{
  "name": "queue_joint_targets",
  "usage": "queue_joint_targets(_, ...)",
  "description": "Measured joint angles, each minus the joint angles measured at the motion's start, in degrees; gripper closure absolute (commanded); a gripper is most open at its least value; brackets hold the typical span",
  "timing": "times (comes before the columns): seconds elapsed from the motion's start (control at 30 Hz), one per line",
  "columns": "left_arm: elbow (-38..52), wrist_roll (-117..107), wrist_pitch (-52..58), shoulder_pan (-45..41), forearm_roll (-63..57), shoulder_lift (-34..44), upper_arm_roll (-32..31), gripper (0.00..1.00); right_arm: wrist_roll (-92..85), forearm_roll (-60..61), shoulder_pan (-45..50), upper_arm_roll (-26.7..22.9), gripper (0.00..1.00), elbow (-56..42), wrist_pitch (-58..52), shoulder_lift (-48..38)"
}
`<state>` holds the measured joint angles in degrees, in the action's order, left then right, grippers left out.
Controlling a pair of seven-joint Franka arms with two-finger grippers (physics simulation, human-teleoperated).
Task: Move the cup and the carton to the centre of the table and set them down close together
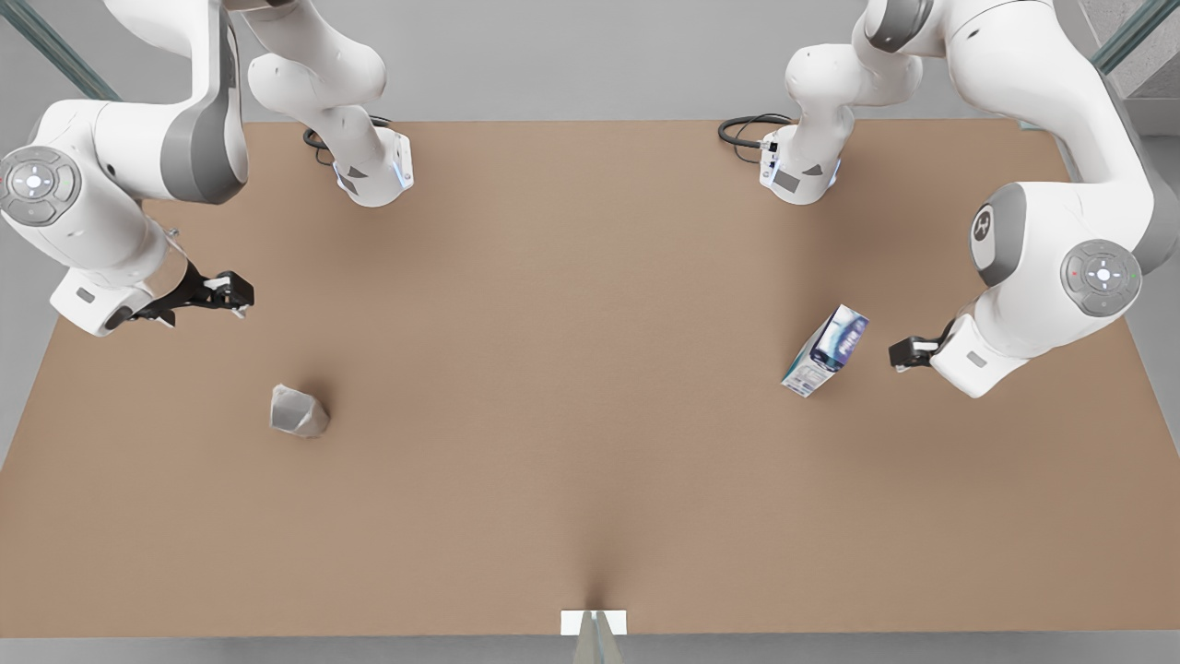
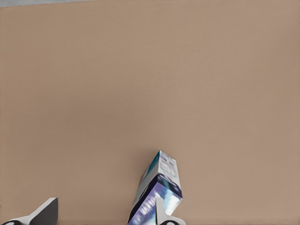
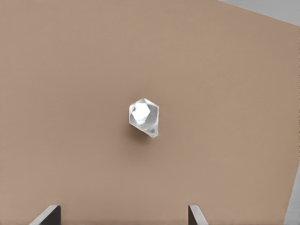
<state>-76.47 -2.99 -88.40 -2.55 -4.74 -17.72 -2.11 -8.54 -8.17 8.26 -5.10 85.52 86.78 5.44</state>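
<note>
Front view has the cup [image 1: 297, 411] lying on the bench [image 1: 553, 369] toward that view's left, well apart from the carton [image 1: 826, 351] on the right. The right gripper [image 1: 219, 293] hovers near the cup but apart from it; the right wrist view shows its jaws spread wide with the cup [image 3: 144, 117] centred between them farther off. The left gripper [image 1: 908, 351] sits just beside the carton, jaws apart, one fingertip [image 2: 161, 213] overlapping the carton [image 2: 157, 187]; whether it touches cannot be told. Neither object is grasped or near the bench's centre, so both grasps, carries and placements seemingly remain.
</note>
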Motion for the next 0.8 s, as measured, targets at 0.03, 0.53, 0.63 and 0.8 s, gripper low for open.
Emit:
queue_joint_targets(0.03, 0.38, -0.16, 0.70, 0.00, -0.05, -0.12, 0.00, 0.00, 0.07, 0.00, -0.02, -0.07, 0.00, 0.00, -0.03, 0.35)
queue_joint_targets(0.53, 0.44, -0.40, -0.03, 0.78, -0.26, -1.02, -0.09, 0.00, 7.50, 4.29, -9.34, -0.08, 0.00, 0.58, 13.50, 26.64)
queue_joint_targets(0.63, 0.42, -0.53, -0.10, 0.70, -0.22, -1.14, -0.18, 0.00, 4.21, 4.93, -9.94, 0.00, 0.00, 0.70, 14.83, 28.00)
queue_joint_targets(0.8, 0.44, -0.58, -0.11, 0.62, -0.13, -1.10, -0.26, 0.00, 0.55, 4.84, -9.93, 0.39, 0.00, 1.63, 15.71, 29.14)
